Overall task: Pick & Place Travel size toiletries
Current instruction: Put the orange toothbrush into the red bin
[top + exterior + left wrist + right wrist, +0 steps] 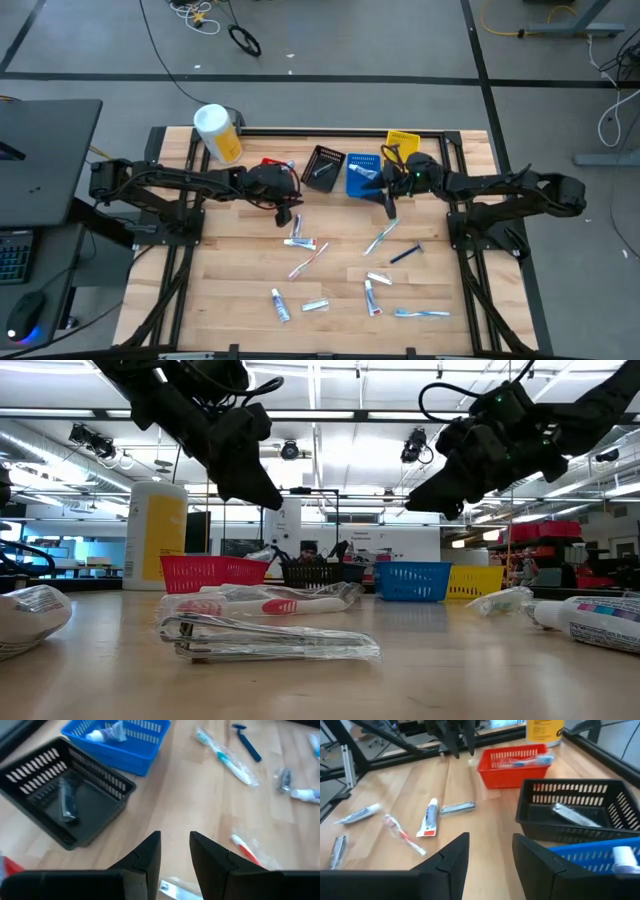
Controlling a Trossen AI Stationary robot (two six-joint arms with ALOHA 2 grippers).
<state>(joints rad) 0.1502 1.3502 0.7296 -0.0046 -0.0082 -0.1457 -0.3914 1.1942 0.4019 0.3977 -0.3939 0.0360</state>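
Wooden table (230, 290) is strewn with about ten toiletries (300, 243) toward six o'clock, few being binned, while left gripper (284, 215) and right gripper (390, 207) are held spread, empty.

Four bins (330, 168) stand in a row along the worktop's (230, 280) far edge, a canister (217, 133) at the row's left end. The toiletries (300, 243) lie scattered nearer the front. The left claw (284, 217) and right claw (390, 209) hang just before the bins.
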